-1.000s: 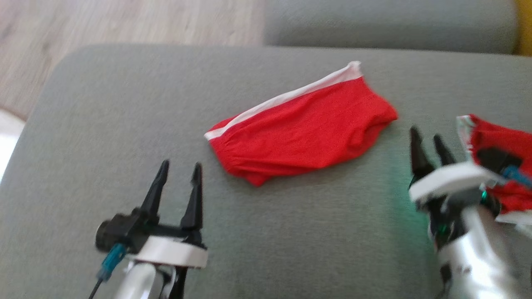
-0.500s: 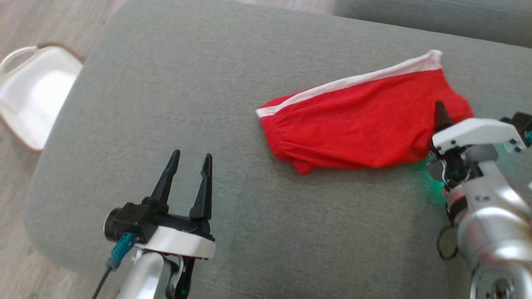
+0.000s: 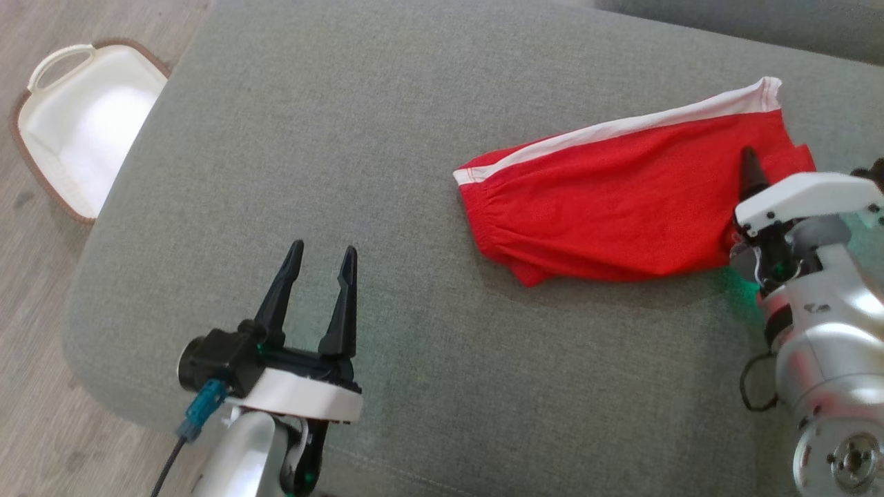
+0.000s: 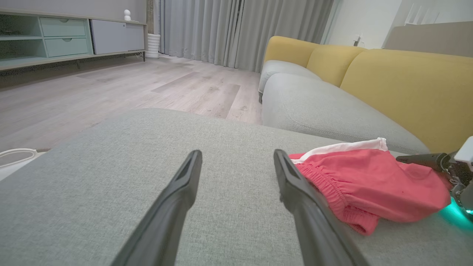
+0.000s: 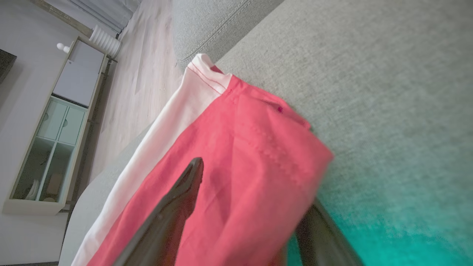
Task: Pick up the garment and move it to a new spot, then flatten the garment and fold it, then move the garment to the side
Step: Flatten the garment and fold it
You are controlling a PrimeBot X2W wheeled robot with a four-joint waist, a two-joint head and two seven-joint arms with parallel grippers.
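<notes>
The right gripper [image 5: 255, 192] has just reached the right end of the red, white-striped fabric shorts [image 3: 621, 207] lying on the grey upholstered cushion [image 3: 345, 138], its fingers apart astride the edge, probably ready to pinch, while the left gripper [image 3: 321, 259] hovers spread and empty.

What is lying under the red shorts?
The grey cushion. At the shorts' right end, one finger of the right gripper appears beneath the edge, its tip covered.
</notes>
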